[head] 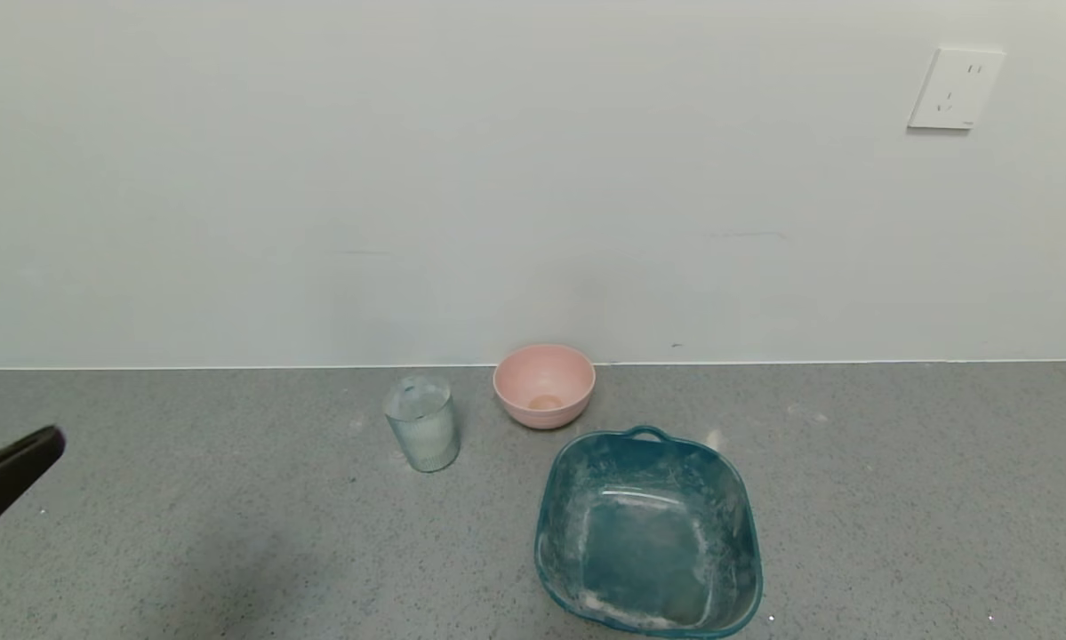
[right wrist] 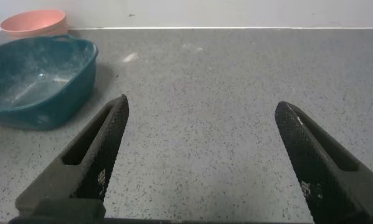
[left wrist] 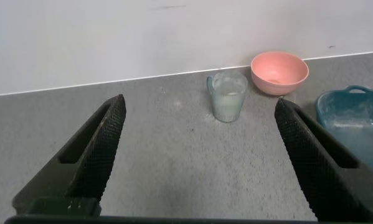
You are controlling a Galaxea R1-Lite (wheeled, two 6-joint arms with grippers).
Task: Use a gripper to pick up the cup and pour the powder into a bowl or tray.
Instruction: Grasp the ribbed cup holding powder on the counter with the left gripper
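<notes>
Nearest the robot, the left tool (left wrist: 198,155) sits high over the grey speckled surface (head: 230,551) with its two black fingers spread wide apart, nothing between them but bare surface. In the head view only one dark fingertip of it pokes in at the left edge. The right tool (right wrist: 202,155) is also spread wide over bare surface on the right side, holding nothing; it doesn't show in the head view at all.

Next out is the tray (head: 646,532), the teal squarish basin, sitting right of centre with its near rim close to the bottom edge of the head view. It's smeared with white dust inside, and its little loop handle points toward the wall. From the right wrist view it sits off to one side of the right tool, with a wide stretch of surface beside it.

Further back, the cup (head: 421,434) stands upright, left of the tray and well apart from it. There's whitish powder (left wrist: 228,107) clouding the inside, can't tell how much. From the left wrist it sits ahead between the spread fingers, with clear surface all the way up to it.

Just right of the cup and slightly farther, the pink bowl (head: 544,385) sits close to the wall (head: 533,178), near the tray's handle but not touching. An outlet (head: 955,89) is up on the wall, far right.
</notes>
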